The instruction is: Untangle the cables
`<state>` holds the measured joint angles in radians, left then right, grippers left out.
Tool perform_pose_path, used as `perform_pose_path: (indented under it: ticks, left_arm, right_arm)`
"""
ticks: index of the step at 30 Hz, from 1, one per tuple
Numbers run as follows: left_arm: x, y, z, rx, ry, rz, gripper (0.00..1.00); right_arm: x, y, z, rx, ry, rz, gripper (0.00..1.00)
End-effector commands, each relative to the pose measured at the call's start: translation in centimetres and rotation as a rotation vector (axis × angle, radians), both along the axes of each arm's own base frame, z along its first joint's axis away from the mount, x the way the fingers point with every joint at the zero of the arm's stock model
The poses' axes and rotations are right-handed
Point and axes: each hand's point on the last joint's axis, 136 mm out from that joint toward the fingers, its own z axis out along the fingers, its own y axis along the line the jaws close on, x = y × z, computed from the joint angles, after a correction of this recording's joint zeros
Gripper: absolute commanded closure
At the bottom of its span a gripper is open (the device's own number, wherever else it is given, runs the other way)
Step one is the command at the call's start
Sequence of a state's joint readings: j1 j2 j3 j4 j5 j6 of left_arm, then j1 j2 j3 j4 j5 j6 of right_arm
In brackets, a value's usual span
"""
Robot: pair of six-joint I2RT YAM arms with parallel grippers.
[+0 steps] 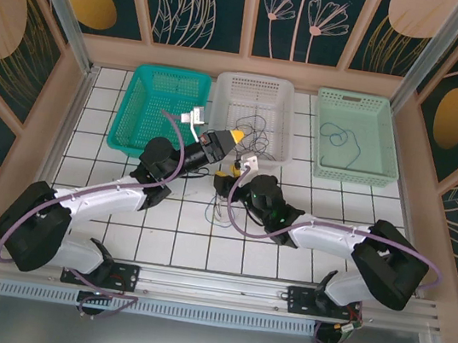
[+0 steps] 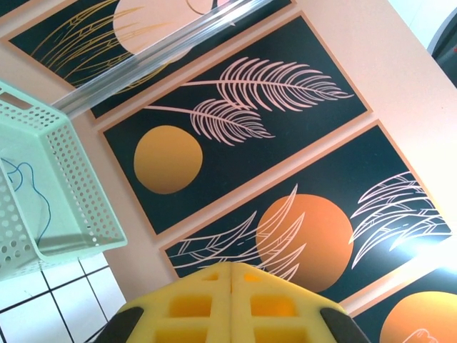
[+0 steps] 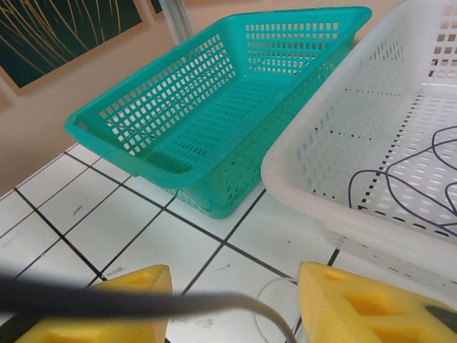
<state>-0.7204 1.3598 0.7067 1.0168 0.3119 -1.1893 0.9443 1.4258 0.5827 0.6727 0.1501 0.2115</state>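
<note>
Left pincer (image 2: 232,275): yellow pads pressed together; cannot tell whether a wire is caught between them. Sits raised at the front rim of the white basket (image 1: 257,89), tilted up toward the wall panels (image 2: 235,114).

Right pincer (image 3: 234,279): spread, pinching nothing. Hangs low over the counter (image 3: 86,207), just in front of the white basket and near the teal basket (image 3: 214,107). Dark blurred strand (image 3: 107,301) across the near foreground, over one pad and curving down into the gap; kind unclear.

Cables, by place:
- pale loop (image 3: 274,280) on the tile between the spread pads
- purple cable (image 3: 403,196) inside the white basket
- blue cable (image 2: 36,187) inside the green basket (image 2: 78,214)
- further thin loops loose on the counter beside the right pincer
</note>
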Motion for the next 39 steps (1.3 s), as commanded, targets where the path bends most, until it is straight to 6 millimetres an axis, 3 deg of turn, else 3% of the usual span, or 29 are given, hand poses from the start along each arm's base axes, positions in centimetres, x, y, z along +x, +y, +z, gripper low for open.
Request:
perform_pose_path:
  ticks: [1, 5, 15, 19, 31, 35, 39]
  left_arm:
    - [-1.5, 0.7, 4.3, -0.055, -0.114, -0.011, 1.0]
    - [-1.9, 1.3, 6.8, -0.045, -0.177, 0.019, 1.0]
    - [-2.9, 2.6, 12.8, -0.034, -0.316, 0.087, 1.0]
    - [-3.1, 3.2, 14.3, -0.03, -0.351, 0.115, 1.0]
    - [-5.2, 6.7, 22.5, -0.015, -0.536, 0.263, 1.0]
    - [-6.6, 8.2, 25.7, -0.018, -0.605, 0.31, 1.0]
    - [-7.4, 8.8, 27.4, -0.027, -0.643, 0.323, 1.0]
  right_arm:
    - [0.4, 0.8, 2.1, 0.074, -0.029, -0.002, 0.52]
    - [-0.4, 0.8, 1.0, 0.069, 0.0, 0.025, 0.6]
    - [-1.7, 0.0, -1.2, 0.024, 0.053, 0.057, 0.66]
    - [-2.1, -0.9, -1.6, 0.012, 0.06, 0.046, 0.65]
    - [-2.2, -2.5, -3.2, -0.03, 0.085, 0.0, 0.6]
    - [-1.9, -3.6, -4.8, -0.069, 0.118, -0.056, 0.57]
    - [-2.6, -3.5, -6.6, -0.103, 0.164, -0.018, 0.57]
